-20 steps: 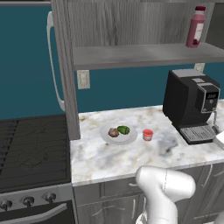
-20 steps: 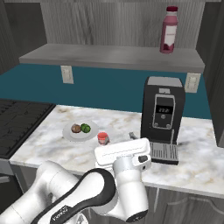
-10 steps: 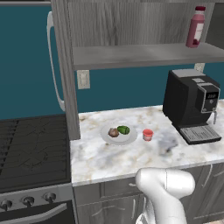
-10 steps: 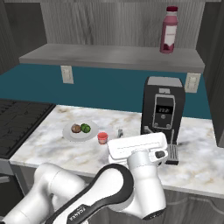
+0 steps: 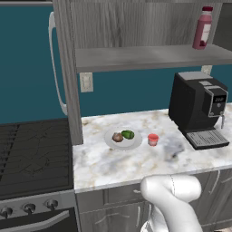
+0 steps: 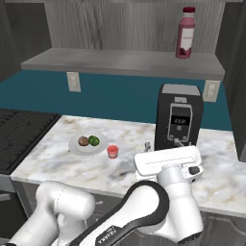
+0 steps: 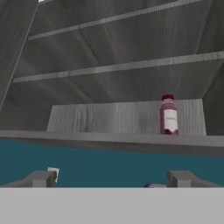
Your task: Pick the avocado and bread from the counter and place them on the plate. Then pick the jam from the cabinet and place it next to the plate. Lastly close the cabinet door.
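- Since the avocado and the bread already sit on the plate, and the jam stands on the counter just beside the plate, the job left looks like shutting the cabinet door.
- The gripper has nothing in it. Its two tips stand wide apart, and it looks up into the cabinet.
- In the left base view the left door sticks out toward us at the left edge of the cabinet, edge-on, with its long white handle on its left side.
- To do this well, the hand should go on to the right, around to the outer face of the open door on the cabinet's right side.
- A flat, slow push on that face, far from the hinge, should swing it shut.
- The hand should stay high, so it does not bump the jam, the plate or the coffee machine.
- The tall red bottle on the shelf sits far back, so the door should not hit it.
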Motion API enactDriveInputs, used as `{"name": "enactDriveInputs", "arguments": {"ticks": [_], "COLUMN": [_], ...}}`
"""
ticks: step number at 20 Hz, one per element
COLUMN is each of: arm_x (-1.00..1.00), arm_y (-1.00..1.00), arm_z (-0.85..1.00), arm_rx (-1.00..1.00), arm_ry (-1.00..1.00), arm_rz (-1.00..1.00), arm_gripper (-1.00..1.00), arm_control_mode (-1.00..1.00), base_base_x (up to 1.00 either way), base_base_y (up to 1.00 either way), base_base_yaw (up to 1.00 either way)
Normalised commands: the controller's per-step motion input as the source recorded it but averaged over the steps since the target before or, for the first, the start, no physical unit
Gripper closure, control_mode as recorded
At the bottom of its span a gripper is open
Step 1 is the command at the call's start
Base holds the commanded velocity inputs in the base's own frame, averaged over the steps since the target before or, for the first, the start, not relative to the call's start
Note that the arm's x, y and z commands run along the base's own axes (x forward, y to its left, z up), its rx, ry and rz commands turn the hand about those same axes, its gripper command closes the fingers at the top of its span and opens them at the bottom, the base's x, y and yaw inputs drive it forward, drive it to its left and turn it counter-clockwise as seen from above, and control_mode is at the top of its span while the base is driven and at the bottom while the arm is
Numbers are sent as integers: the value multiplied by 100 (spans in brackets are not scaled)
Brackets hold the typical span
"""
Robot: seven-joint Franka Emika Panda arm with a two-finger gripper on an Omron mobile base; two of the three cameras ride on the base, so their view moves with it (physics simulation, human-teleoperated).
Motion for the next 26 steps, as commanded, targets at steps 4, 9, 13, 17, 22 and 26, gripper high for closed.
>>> {"name": "enactDriveInputs", "arguments": {"ticks": [4,9,13,17,22,26], "arm_x": [20,35,36,33,27,22], "arm_y": [-31,-23,-24,-35,-41,-38], "arm_z": [0,0,0,-3,-7,0], "arm_rx": [0,0,0,0,0,0], "arm_ry": [0,0,-5,-9,-14,-15], "arm_rz": [0,0,0,0,0,0], "arm_gripper": [-100,-100,-100,-100,-100,-100], "arm_control_mode": [-100,-100,-100,-100,-100,-100], "base_base_x": [0,0,0,0,0,0], "base_base_y": [0,0,0,0,0,0], "base_base_yaw": [0,0,0,0,0,0]}}
